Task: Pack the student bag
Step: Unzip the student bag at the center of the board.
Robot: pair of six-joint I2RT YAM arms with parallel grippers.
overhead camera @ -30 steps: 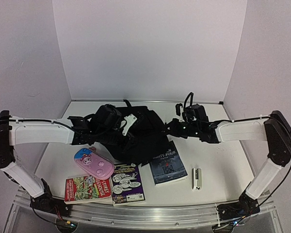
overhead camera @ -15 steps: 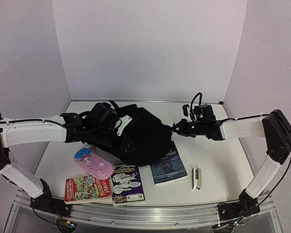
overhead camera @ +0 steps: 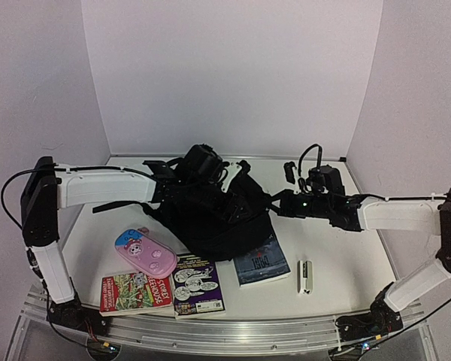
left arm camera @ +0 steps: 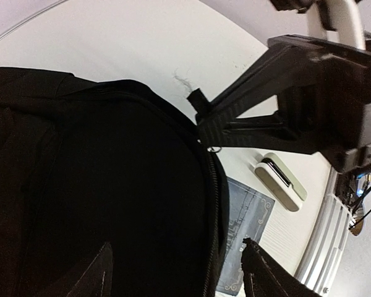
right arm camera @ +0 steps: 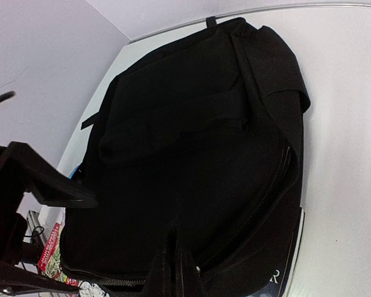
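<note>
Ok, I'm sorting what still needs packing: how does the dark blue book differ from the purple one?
The dark blue book has its far end tucked under the student bag; the purple book lies fully uncovered. The blue cover is dark with pale lettering, the purple one busy with cartoon drawings. Both lie flat on the table, outside the bag.

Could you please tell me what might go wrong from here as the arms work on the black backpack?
1. The right gripper looks shut on the zip edge of the student bag, while the left gripper hovers open above it, so a pull may drag the whole bag rather than open the zip.
2. The bag lies over part of the dark blue book; if it slides, that book could shift too.
</note>
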